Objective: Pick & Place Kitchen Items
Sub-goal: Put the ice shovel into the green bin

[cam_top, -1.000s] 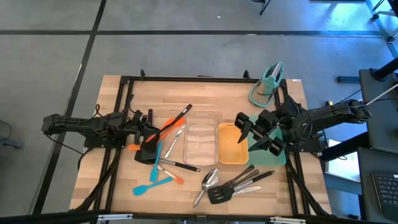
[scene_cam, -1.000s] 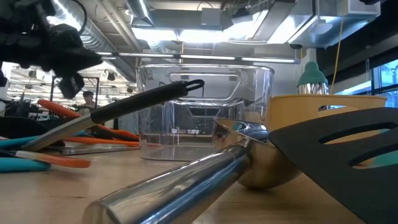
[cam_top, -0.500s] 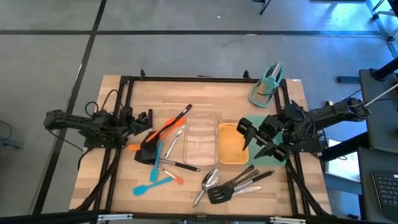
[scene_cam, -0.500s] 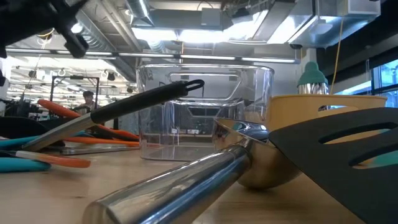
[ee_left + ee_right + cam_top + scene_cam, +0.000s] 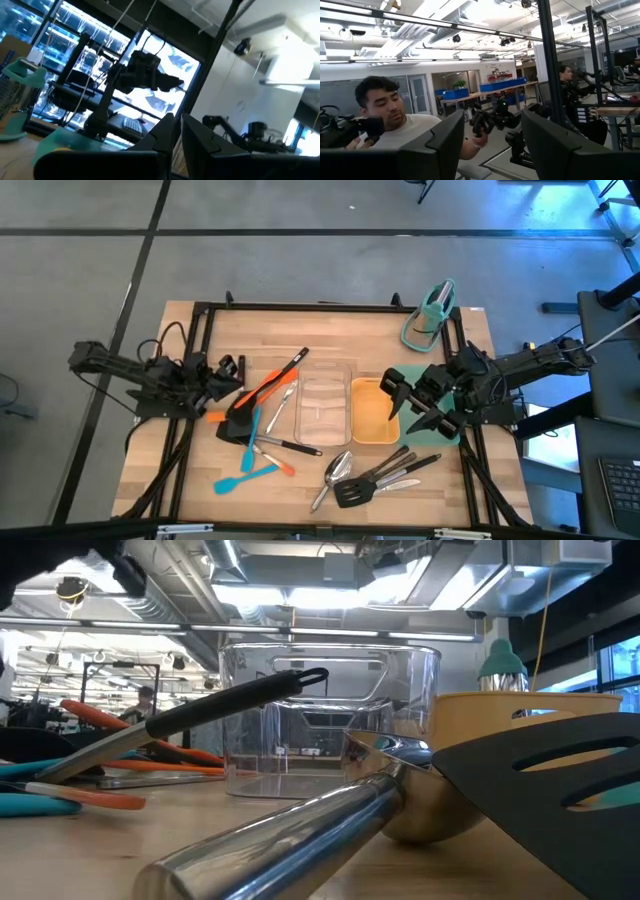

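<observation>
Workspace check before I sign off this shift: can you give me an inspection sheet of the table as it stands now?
Surface: wooden table inside a black frame.
Job's things: orange tongs, teal spatulas and a black turner piled left of centre; steel spoons and a black slotted turner at the near edge.
Clutter: clear tray and yellow tray, both without utensils; teal stand at the far right corner.
Grippers: left gripper shut, empty, by the pile; right gripper open, empty, over the yellow tray.
Cables: black loops on the left arm.
Surroundings: a person beyond the table, in the right wrist view.
</observation>
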Robot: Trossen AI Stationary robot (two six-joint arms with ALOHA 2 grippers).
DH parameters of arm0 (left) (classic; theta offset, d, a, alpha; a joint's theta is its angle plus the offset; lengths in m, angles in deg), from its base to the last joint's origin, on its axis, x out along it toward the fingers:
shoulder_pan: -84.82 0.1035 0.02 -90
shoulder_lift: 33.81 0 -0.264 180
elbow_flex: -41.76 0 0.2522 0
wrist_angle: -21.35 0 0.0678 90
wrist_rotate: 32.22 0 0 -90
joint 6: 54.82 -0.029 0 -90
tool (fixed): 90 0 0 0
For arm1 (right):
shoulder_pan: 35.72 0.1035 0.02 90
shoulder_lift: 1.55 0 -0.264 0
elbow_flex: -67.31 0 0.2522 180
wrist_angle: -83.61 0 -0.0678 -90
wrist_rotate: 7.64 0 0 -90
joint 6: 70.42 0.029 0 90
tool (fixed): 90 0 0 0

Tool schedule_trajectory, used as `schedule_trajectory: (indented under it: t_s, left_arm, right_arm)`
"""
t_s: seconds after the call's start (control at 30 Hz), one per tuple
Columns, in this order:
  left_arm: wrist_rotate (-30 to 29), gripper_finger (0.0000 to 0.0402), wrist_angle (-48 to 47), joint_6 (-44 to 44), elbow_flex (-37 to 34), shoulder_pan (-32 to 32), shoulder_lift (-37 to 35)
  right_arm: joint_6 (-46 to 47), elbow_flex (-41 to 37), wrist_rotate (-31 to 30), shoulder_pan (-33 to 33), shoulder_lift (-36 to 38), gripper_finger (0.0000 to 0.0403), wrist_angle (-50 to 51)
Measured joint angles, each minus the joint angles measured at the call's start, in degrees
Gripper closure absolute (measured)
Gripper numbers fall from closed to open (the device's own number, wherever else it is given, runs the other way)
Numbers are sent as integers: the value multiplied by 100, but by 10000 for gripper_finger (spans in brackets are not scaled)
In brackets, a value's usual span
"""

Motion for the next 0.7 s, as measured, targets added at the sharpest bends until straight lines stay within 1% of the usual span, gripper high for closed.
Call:
schedule_trajectory:
  t_s: [0.23, 0.33, 0.43, 0.53, 0.6, 0.7]
  left_arm:
    - [592, 373, 12, -376, 794, -1, 1524]
    - [907, 373, 35, -347, 1164, 0, 2187]
    - [1290, 373, 41, -32, 1593, -7, 2850]
    - [1595, 373, 45, 480, 2081, -103, 3473]
    - [1636, 373, 41, 831, 2389, -190, 3859]
    - [1634, 373, 38, 978, 2823, -343, 4411]
  right_arm:
    - [-58, 0, -9, 0, 2, 201, 216]
    - [-61, 0, -9, 0, 2, 201, 316]
    - [-60, 0, -9, 0, 2, 201, 381]
    - [-58, 0, -7, 0, 2, 201, 461]
    - [-58, 0, -6, 0, 2, 201, 483]
    - [-58, 0, -6, 0, 2, 201, 500]
